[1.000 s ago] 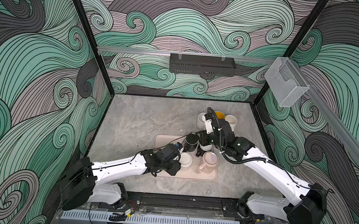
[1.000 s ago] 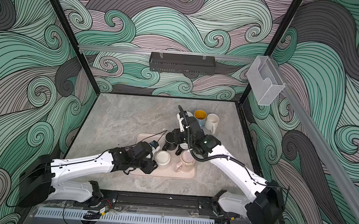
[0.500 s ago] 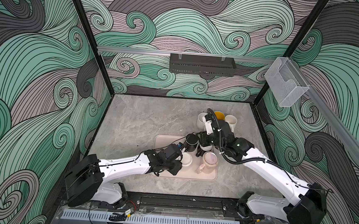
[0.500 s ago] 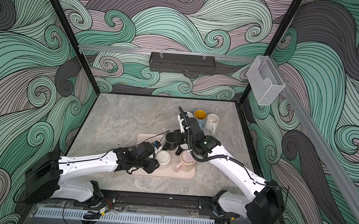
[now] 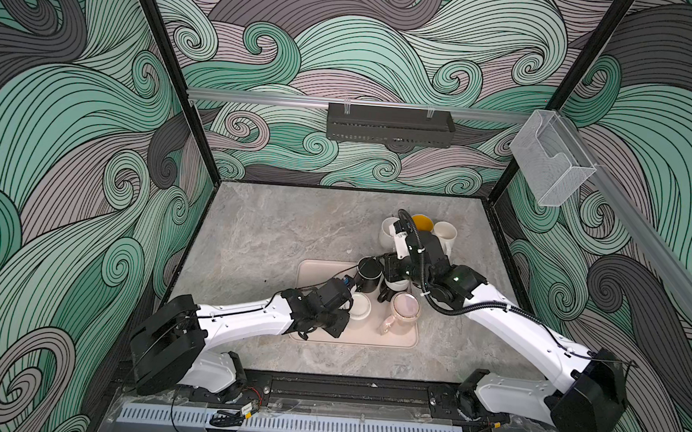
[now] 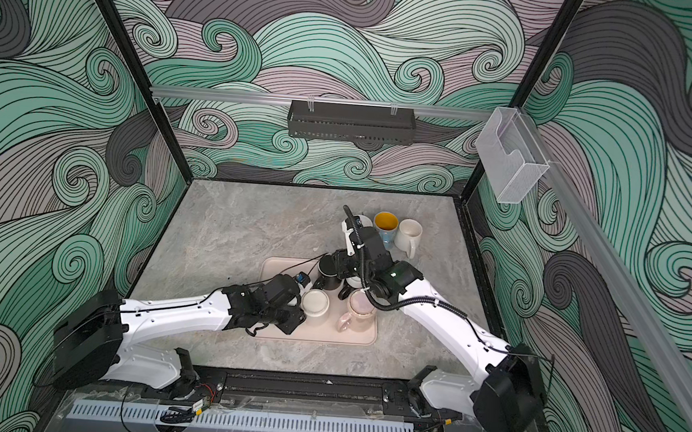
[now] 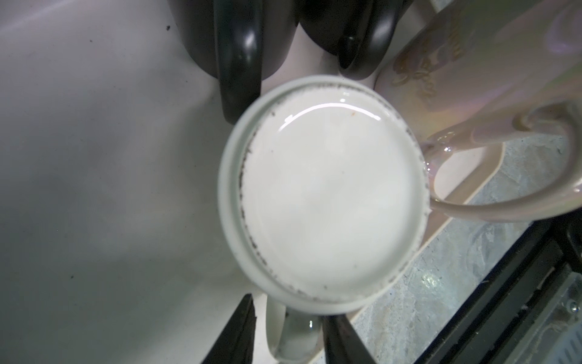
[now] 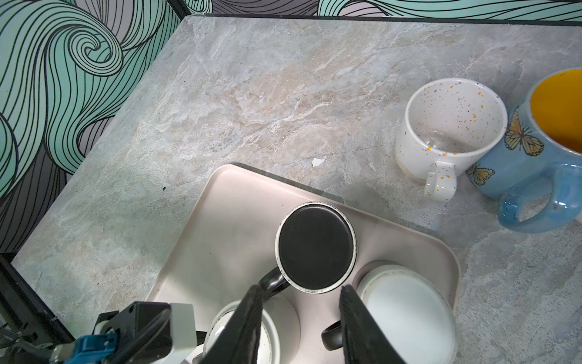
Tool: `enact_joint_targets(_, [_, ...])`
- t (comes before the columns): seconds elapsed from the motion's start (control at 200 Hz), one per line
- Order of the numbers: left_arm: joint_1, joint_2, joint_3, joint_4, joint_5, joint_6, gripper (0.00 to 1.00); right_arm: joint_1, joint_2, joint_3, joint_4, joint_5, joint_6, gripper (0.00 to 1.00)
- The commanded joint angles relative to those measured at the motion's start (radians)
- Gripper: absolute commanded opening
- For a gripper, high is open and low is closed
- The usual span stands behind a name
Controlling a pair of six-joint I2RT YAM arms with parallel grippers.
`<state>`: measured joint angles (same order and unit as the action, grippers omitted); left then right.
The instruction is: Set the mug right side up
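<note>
Leaning farther in over the tray [image 8: 220, 220] than a second ago, the left arm has brought the left gripper [image 7: 291, 310] up to the white mug [image 7: 318, 195]. The right arm has hardly shifted. That mug stands base-up on the tray, directly ahead of the left gripper, with its handle [image 7: 293, 337] between the two fingers [image 7: 236, 337]. The jaws are narrow about the handle; I cannot tell whether they already pinch it.

Beyond the mug from this gripper stands an inverted black mug [image 8: 315, 245]. An inverted pink mug [image 7: 472, 78] sits off to one side, its handle close to the white mug's base rim.

The right gripper [image 8: 300, 288] hangs over the black mug's near edge, jaws moderately apart and gripping nothing. Farther ahead of it, off the tray, a speckled mug [image 8: 450, 119] and a blue butterfly mug [image 8: 535, 151] stand upright on the table [image 8: 283, 94], touching each other.
</note>
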<state>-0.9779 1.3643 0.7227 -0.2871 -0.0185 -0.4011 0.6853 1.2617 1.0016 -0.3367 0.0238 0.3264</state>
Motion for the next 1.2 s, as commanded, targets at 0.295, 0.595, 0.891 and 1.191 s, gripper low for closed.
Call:
enact_joint_targets(0.295, [-0.005,0.007,-0.005,0.013,-0.029,-0.003,0.33,-0.005,0.018,-0.016,0.032,-0.017,0.006,0.42])
enact_joint_targets(0.595, [-0.005,0.027,-0.003,0.007,-0.035,-0.002,0.33,-0.005,0.019,-0.037,0.049,-0.012,0.008,0.41])
enact_joint_targets(0.891, [-0.005,0.039,0.017,0.002,-0.031,0.008,0.34,-0.005,0.013,-0.048,0.063,-0.013,0.005,0.41])
enact_joint_targets(1.191, [-0.005,0.090,0.056,-0.027,-0.031,0.012,0.29,-0.007,-0.005,-0.071,0.079,0.001,0.009,0.42])
